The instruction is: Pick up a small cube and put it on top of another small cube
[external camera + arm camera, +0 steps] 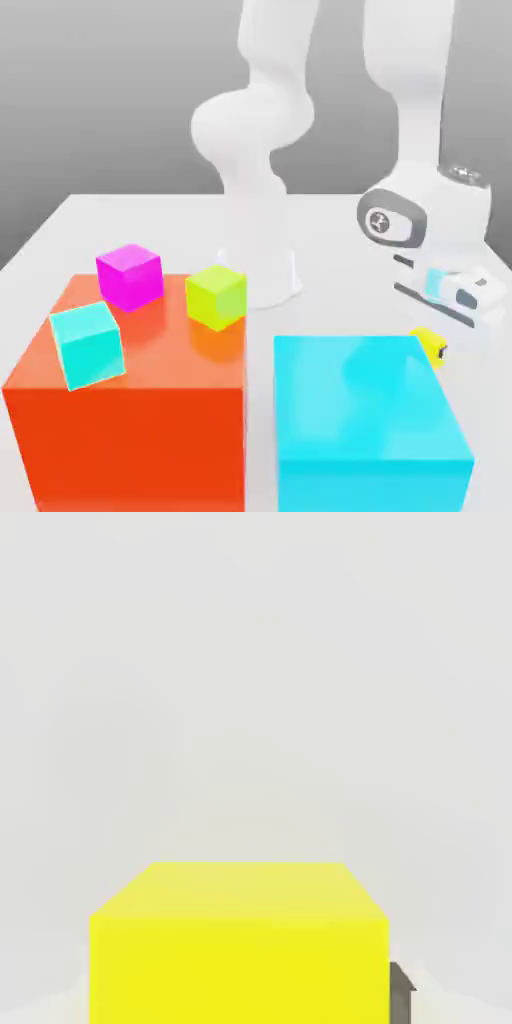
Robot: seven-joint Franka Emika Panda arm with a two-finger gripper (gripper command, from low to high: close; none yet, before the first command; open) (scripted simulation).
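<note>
Right, I see the claw (437,345) down low at the worktop's (60,225) edge on the exterior view's right, just behind the big cyan block (365,415), with the small yellow cube (238,942) sitting between its fingers; I can't tell whether they truly pinch it. My worry is that a shallow or off-centre hold lets the cube slip or twist on the lift. Carrying it toward the lime cube (216,295) or magenta cube (130,276) on the orange block (125,420), I could clip the cyan block's corner.

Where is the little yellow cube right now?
The yellow cube is on the exterior view's right, just behind the big cyan block and right under the gripper, whose fingers have closed around it.
</note>
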